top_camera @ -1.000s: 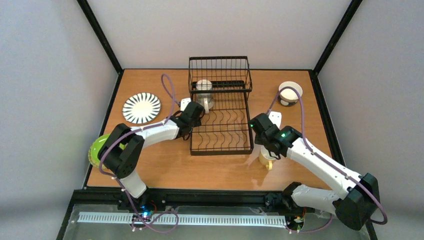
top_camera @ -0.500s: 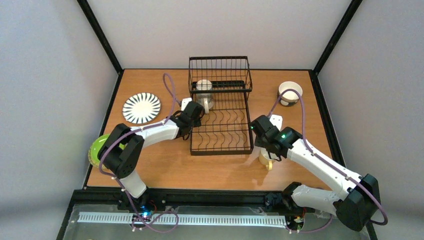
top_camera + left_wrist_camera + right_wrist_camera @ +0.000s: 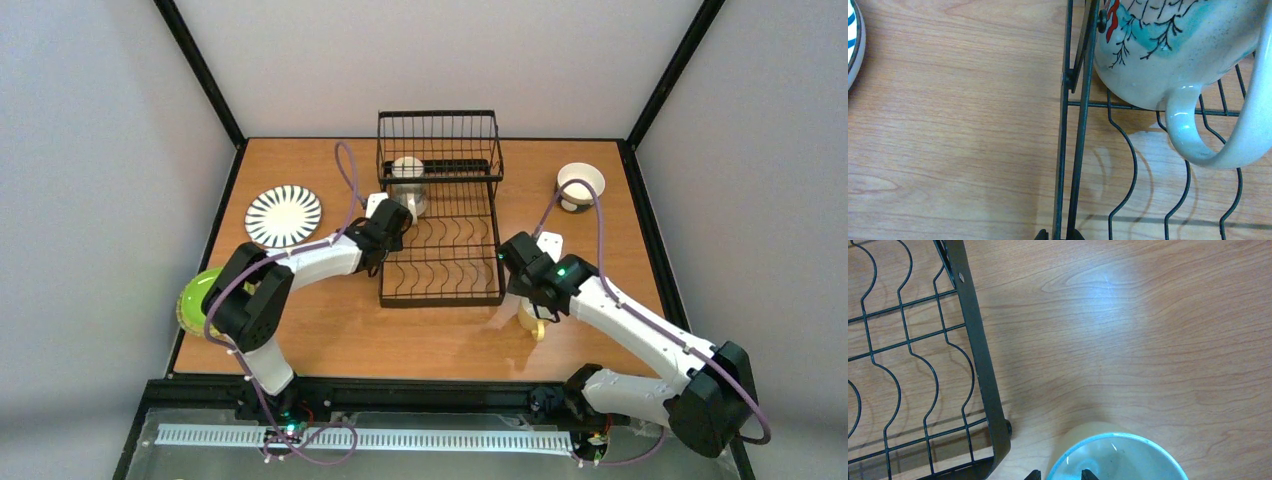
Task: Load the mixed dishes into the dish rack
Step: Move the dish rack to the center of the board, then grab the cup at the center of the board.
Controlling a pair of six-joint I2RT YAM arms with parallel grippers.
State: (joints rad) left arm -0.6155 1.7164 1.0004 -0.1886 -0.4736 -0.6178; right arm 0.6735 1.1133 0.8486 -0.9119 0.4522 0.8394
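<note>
Top view: black wire dish rack (image 3: 440, 304) sits mid-table (image 3: 330, 335); teal-and-white ceramic mug (image 3: 408, 170) in its far-left part.

Left wrist: left claw (image 3: 1058, 235) narrow, astride rack's side rail; grip cannot tell.

Right wrist: right claw (image 3: 1060, 475) half wide, astride yellow mug (image 3: 1118, 460) rim, beside rack's near-right corner.

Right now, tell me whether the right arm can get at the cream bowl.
Probably yes. Nothing stands between the right gripper and the cream bowl farther back on its side; its open jaws straddle the yellow mug's rim, so it must lift clear first.
</note>
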